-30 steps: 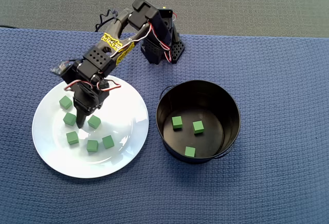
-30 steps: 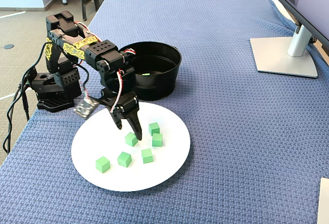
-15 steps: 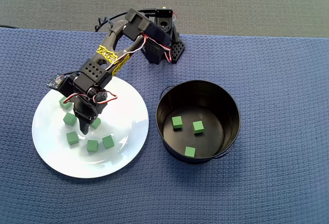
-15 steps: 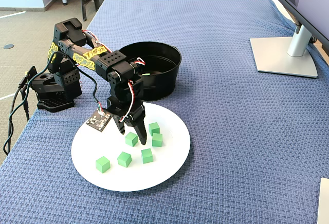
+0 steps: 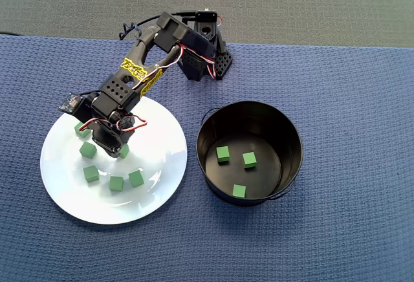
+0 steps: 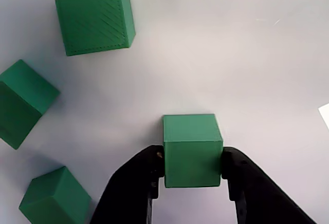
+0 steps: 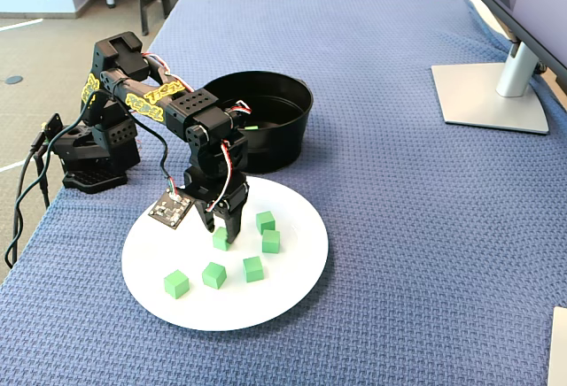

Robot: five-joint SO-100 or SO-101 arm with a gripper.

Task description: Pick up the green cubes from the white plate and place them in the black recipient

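Note:
In the wrist view my gripper (image 6: 193, 163) is shut on a green cube (image 6: 192, 141), one black finger pressed to each side, with the cube low on the white plate (image 6: 247, 54). From overhead, the gripper (image 5: 120, 152) stands over the plate (image 5: 158, 136) near its middle-left. Several more green cubes (image 5: 116, 183) lie loose on the plate around it. The black recipient (image 5: 206, 141) stands to the plate's right with three green cubes (image 5: 222, 154) inside. In the fixed view the gripper (image 7: 221, 237) points down at the plate (image 7: 288, 271), and the recipient (image 7: 283, 138) is behind it.
The arm's base (image 5: 206, 62) stands behind the plate at the edge of the blue woven cloth (image 5: 349, 114). A small circuit board (image 7: 171, 212) hangs beside the wrist. A monitor stand (image 7: 492, 94) sits at the far right in the fixed view.
The gripper has come down to the plate and its fingers have closed on the cube it was hovering beside. The other cubes have not moved.

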